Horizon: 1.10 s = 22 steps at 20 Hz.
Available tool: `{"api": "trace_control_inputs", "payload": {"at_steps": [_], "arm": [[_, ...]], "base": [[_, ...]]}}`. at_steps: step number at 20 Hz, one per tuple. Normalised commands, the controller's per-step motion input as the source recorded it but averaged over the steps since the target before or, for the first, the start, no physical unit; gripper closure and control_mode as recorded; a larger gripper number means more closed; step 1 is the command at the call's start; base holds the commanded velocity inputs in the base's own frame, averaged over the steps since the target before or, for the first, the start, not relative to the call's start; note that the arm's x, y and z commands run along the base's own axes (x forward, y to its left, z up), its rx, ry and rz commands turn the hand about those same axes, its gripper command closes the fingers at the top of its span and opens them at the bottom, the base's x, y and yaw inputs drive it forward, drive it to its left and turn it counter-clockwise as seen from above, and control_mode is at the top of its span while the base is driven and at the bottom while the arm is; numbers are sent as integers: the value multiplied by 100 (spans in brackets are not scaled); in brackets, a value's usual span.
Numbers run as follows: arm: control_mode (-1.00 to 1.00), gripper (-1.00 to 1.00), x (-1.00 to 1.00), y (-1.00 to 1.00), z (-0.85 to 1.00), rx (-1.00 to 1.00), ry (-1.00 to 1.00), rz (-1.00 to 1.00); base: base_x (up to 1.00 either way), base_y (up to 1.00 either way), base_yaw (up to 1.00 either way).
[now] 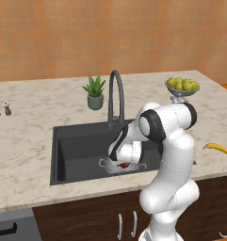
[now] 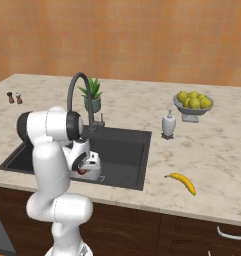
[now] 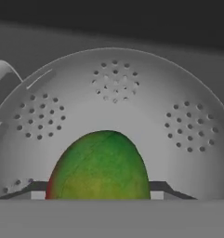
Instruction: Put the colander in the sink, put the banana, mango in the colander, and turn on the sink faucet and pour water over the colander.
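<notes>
The silvery perforated colander [image 1: 109, 167] [image 3: 114, 104] sits in the dark sink [image 1: 77, 146] [image 2: 123, 150], near its front wall. My gripper [image 1: 125, 161] [image 2: 84, 168] [image 3: 99, 188] reaches down into the colander, shut on the mango [image 3: 99, 167]. The mango is green and red, and its sides fill the gap between the fingertips [image 3: 35, 188]. A bit of red mango [image 1: 124, 165] shows under the hand. The yellow banana [image 1: 221, 148] [image 2: 183, 182] lies on the counter right of the sink. The gooseneck faucet [image 1: 116, 94] [image 2: 78, 89] arches behind the basin, and I see no water.
A footed bowl of yellow-green fruits [image 1: 182, 87] [image 2: 193, 102] stands at the back right. A soap dispenser [image 2: 168, 124] is beside the sink. A potted plant [image 1: 95, 92] [image 2: 92, 95] is behind the faucet. Two small shakers [image 1: 2, 109] [image 2: 14, 97] stand far left.
</notes>
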Motion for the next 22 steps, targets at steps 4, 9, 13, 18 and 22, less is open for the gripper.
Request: {"api": "trace_control_inputs", "payload": {"at_steps": [4, 9, 13, 18, 22], "arm": [[-100, -100, 13, 0, -3, 0, -1, 0], [-100, -100, 6, -1, 39, 1, 0, -2], [-100, -100, 20, -2, 76, 0, 0, -4], [-100, -100, -79, -16, 99, 0, -25, 0], [-100, -100, -99, -33, 100, 0, -23, -3]], "base": [[0, 0, 0], [0, 0, 0], [0, 0, 0], [0, 0, 0], [0, 0, 0]]}}
